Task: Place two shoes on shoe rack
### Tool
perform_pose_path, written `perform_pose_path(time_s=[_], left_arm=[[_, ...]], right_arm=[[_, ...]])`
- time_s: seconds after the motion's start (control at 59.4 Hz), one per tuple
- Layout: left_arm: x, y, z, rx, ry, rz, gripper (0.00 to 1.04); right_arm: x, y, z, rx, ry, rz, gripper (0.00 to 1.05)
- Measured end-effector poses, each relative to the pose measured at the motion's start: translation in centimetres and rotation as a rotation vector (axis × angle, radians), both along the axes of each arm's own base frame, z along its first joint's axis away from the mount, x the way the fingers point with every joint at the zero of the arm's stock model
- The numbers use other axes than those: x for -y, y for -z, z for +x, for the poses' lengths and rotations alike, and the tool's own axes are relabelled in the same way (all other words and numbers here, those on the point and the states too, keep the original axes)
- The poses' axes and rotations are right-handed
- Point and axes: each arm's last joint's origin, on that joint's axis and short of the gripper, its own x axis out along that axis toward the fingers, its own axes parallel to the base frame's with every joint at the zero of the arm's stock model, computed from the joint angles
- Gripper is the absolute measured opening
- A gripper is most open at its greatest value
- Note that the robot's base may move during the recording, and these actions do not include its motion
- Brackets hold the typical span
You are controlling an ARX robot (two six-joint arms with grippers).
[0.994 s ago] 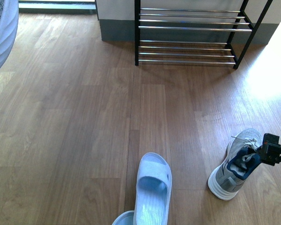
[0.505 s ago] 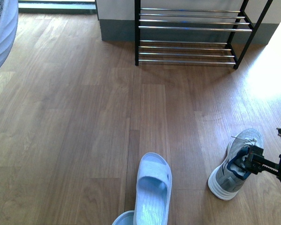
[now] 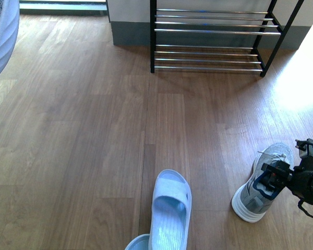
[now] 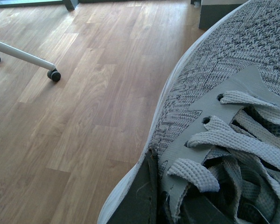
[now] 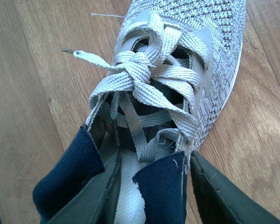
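front view, with clock positions read from the frame's centre. the shoe rack (image 3: 214, 31) stands at 12 o'clock, well apart from every shoe, and both visible tiers of chrome bars are bare. one grey knit sneaker, the floor sneaker (image 3: 260, 183), rests on the wood floor (image 3: 83, 130) at about 4 o'clock, toe towards the rack. a pale slide (image 3: 169, 208) lies at 6 o'clock, and a sliver of a second slide (image 3: 138, 243) shows at the frame edge beside it.

the right gripper (image 3: 274, 179) sits at the floor sneaker's heel opening. in the right wrist view one finger (image 5: 102, 196) is inside the shoe and the other is outside, so the navy collar wall (image 5: 161, 186) lies between them. a strip of insole shows beside the inner finger, and the pads have not yet bitten.

the other sneaker, the lifted sneaker (image 3: 0, 36), fills the 10 o'clock corner close to the camera. the left gripper (image 4: 168, 207) appears clenched on its tongue area.

probable step: securing the floor sneaker before carrying it to 12 o'clock. neither shoe is on the rack, so the task is judged early.

hazards:
- the padded collar is soft. a shallow pinch could fold it and let the shoe slip, or let it swing toe-down.
- the loose lace ends (image 5: 91, 58) could catch on a bar.
- a narrow sole set along the bars could tip into a gap between them.
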Motion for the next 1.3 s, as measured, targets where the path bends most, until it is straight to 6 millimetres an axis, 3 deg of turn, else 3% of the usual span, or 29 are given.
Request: perform_pose_path(time_s=[0.269,0.488,0.741,0.943,1.095,1.196,1.297], left_arm=[[0.0,0.0,0.0,0.0,0.0,0.0,0.01],[0.0,0.0,0.0,0.0,0.0,0.0,0.01],[0.0,0.0,0.0,0.0,0.0,0.0,0.01],[0.0,0.0,0.0,0.0,0.0,0.0,0.01],[0.0,0.0,0.0,0.0,0.0,0.0,0.01],[0.0,0.0,0.0,0.0,0.0,0.0,0.01],[0.0,0.0,0.0,0.0,0.0,0.0,0.01]], right_arm=[[0.0,0.5,0.1,-0.013,0.006,-0.028,0.01],[0.2,-1.6,-0.5,-0.02,-0.06,-0.056,0.01],[0.7,-8.3,-1.6,0.068,-0.282,-0.237,0.01],[1.1,-14.6,-4.3,0.169,-0.465,-0.405,0.01],[1.0,-20.2,-8.1,0.291,-0.605,-0.54,0.01],[0.2,-24.6,-12.1,0.393,-0.687,-0.598,0.01],[-1.3,-27.8,-15.5,0.481,-0.724,-0.622,0.01]])
